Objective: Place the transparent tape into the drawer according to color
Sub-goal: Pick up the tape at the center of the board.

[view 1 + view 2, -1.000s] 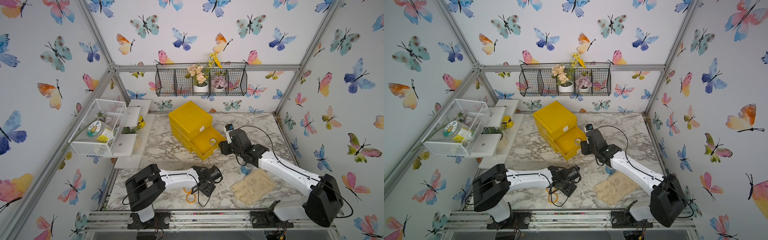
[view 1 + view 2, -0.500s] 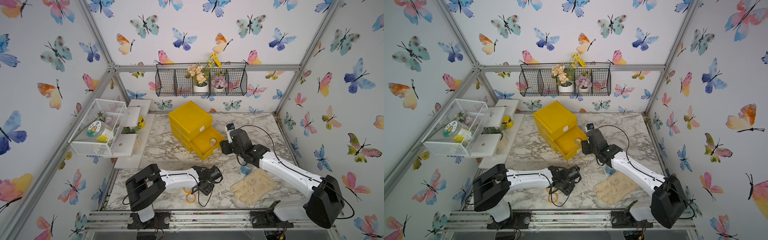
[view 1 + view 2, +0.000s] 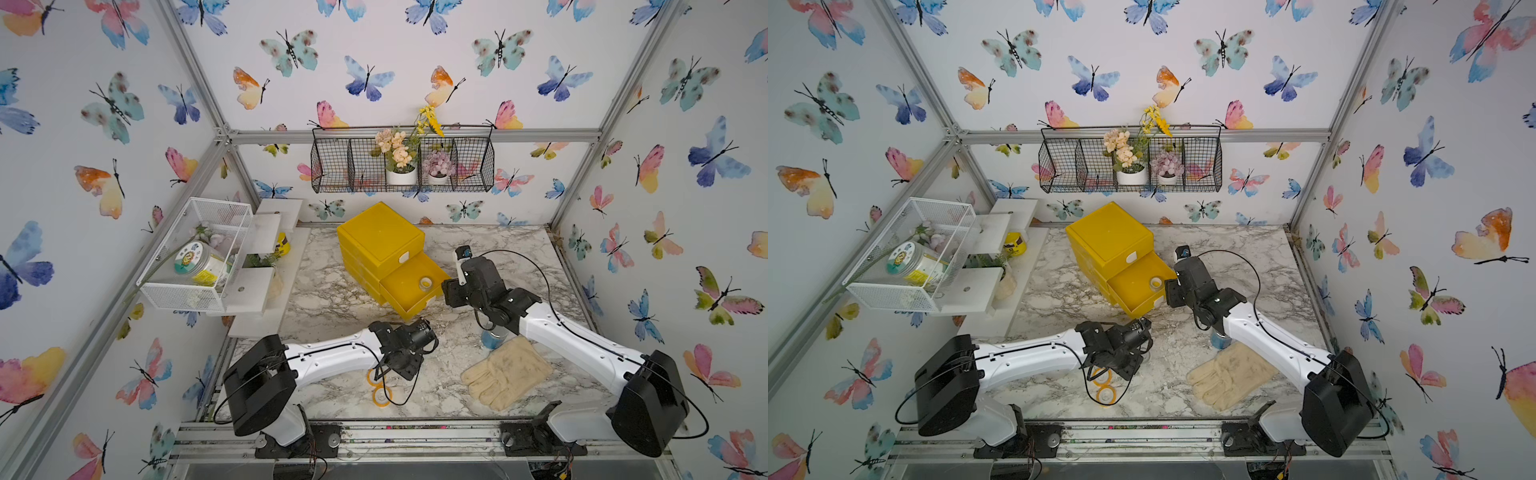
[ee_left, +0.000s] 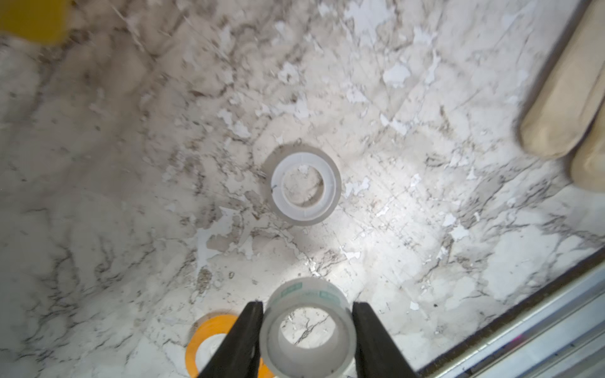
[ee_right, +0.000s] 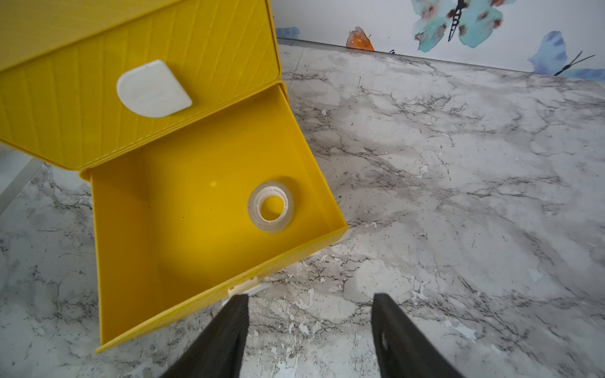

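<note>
In the left wrist view my left gripper [image 4: 307,302] is shut on a colourless roll of transparent tape [image 4: 307,340], held flat above the marble. A second colourless roll [image 4: 306,189] lies flat further out. An orange roll [image 4: 204,340] lies under one finger. Both top views show two orange rolls [image 3: 381,395] [image 3: 1105,394] beneath the left wrist. The yellow drawer [image 3: 409,293] [image 5: 196,203] stands pulled out, with one colourless roll [image 5: 271,207] [image 3: 425,283] inside. My right gripper [image 5: 309,296] [image 3: 451,291] hangs open and empty just outside the drawer's front wall.
A beige glove [image 3: 505,376] lies at the front right, with a blue tin [image 3: 492,338] beside it under the right arm. The yellow drawer cabinet [image 3: 380,237] stands at the back centre. A white wire basket [image 3: 195,257] and shelves line the left wall. A metal rail [image 4: 540,327] borders the table's front edge.
The left arm has stayed over the orange rolls. The right gripper has drifted slightly by the drawer's front. The drawer and the roll in it have not moved.
</note>
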`<action>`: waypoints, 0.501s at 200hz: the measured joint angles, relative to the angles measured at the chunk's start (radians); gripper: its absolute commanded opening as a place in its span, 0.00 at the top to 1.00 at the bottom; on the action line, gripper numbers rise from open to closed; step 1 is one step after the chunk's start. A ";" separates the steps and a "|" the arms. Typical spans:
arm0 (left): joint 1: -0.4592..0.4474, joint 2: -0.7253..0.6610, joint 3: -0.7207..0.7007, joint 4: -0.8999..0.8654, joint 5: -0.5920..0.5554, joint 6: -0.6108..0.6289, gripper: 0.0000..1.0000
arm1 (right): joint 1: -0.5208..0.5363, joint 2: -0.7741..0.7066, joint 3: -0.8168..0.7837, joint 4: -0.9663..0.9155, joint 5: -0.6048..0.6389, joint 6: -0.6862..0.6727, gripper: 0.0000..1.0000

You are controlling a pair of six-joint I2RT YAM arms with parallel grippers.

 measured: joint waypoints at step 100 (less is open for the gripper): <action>0.219 0.069 0.489 -0.093 -0.044 0.108 0.56 | -0.015 -0.031 -0.011 0.002 0.001 0.017 0.36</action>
